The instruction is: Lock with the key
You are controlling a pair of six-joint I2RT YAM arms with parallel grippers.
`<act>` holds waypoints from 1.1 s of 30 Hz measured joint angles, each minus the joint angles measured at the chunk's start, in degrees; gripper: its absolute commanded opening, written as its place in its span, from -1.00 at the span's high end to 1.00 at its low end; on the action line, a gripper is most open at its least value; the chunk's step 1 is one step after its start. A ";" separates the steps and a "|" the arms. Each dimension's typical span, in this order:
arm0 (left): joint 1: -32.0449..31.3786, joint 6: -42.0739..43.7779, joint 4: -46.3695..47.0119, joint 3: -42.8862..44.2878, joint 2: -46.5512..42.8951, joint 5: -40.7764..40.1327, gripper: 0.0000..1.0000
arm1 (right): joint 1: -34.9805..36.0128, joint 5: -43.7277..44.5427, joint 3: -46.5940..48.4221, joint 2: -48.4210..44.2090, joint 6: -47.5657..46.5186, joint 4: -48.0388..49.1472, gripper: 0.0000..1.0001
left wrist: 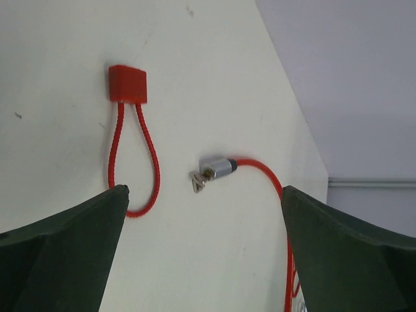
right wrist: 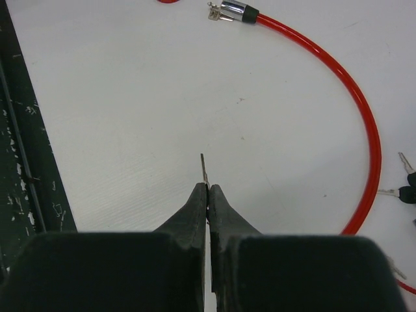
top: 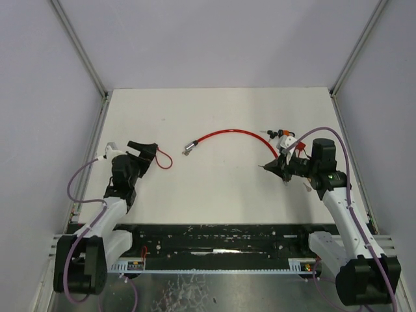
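Observation:
A red cable lock (top: 227, 133) lies curved across the middle of the table, its silver cylinder end (top: 189, 147) pointing left. The left wrist view shows that silver end (left wrist: 214, 170) on the table ahead of my left gripper (left wrist: 205, 195), which is wide open and empty. A small red block with a cord loop (left wrist: 127, 84) lies just left of it, the loop beside my left finger. My right gripper (right wrist: 208, 187) is shut on a key (right wrist: 203, 168), whose thin blade sticks out past the fingertips. It hovers right of centre (top: 265, 167), well short of the silver end (right wrist: 233, 11).
A bunch of spare keys (top: 278, 134) lies at the cable's right end, close behind my right gripper, also seen as keys (right wrist: 406, 188) at the right wrist view's edge. Grey walls enclose the white table (top: 221, 188) on three sides. A black rail (top: 221, 237) runs along the near edge.

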 measured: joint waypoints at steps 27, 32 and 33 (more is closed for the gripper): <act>-58.27 18.36 34.88 -5.09 11.89 -5.66 -0.63 | -0.35 -9.62 0.17 6.38 32.17 14.99 1.00; -60.59 26.67 46.12 2.95 26.36 -7.54 -0.58 | -0.35 -9.92 -0.17 6.67 33.97 16.28 1.00; -60.81 28.24 48.41 3.91 28.74 -7.67 -0.56 | -0.35 -10.01 -0.20 6.73 34.21 16.46 1.00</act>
